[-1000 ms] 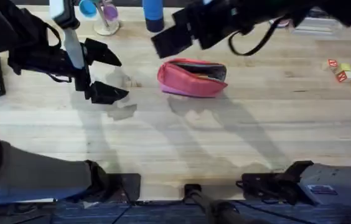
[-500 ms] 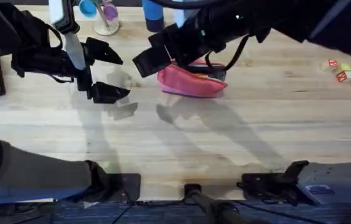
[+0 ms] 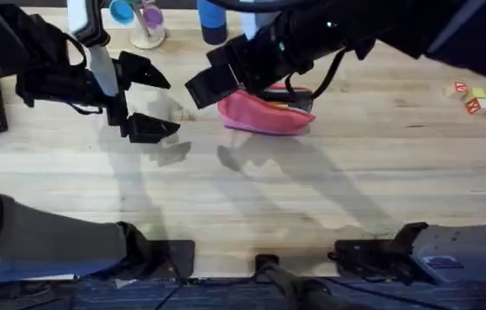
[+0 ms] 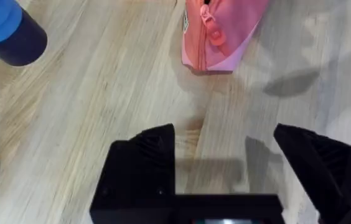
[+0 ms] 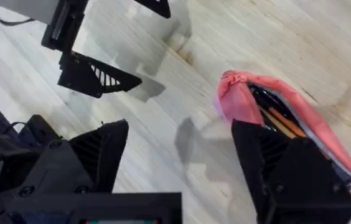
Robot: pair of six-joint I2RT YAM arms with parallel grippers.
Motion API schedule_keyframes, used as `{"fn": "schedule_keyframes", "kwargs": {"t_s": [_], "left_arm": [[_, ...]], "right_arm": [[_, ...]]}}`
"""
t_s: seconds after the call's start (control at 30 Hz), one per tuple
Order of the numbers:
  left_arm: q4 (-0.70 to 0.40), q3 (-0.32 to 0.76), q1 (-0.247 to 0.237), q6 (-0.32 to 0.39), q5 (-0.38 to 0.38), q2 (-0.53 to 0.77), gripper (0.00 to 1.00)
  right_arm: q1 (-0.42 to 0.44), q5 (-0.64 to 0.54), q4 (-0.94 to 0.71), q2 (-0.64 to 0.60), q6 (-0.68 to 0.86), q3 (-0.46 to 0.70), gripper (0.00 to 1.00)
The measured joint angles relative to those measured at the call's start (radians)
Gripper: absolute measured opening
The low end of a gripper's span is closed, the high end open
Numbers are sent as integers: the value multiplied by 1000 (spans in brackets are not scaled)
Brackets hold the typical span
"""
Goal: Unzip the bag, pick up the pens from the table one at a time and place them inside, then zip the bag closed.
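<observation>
While the table [image 3: 252,198] shows no loose pens that I can find, I judge the zip-up is next. Bag [image 3: 264,114] lies far-centre, mouth agape, pens [image 5: 274,115] inside. Right gripper [image 5: 182,165] hangs over bag's left end, jaws wide, empty. Left gripper [image 3: 144,102] well apart to the left, also wide, empty. Advice: pin one end w/ left, pinch zip pull [image 4: 216,37] w/ right, draw straight along the seam.

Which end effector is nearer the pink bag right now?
Right. The right end effector hangs open at the bag's left end, almost over it. The left end effector is open too, further left over the table, clearly apart.
</observation>
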State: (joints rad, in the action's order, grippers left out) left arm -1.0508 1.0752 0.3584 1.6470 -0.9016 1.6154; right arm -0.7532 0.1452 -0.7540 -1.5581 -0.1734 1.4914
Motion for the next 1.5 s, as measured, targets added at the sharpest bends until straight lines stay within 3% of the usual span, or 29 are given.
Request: {"fn": "schedule_keyframes", "kwargs": {"t_s": [0.2,0.73,1.5], "left_arm": [[0,0,0,0,0,0,993],[-5,0,0,0,0,0,993],[-5,0,0,0,0,0,993]], "right_arm": [[0,-4,22,0,-29,0,998],[-2,-78,22,-159,-382,0,997],[-56,-198,156,-267,-482,0,998]]}}
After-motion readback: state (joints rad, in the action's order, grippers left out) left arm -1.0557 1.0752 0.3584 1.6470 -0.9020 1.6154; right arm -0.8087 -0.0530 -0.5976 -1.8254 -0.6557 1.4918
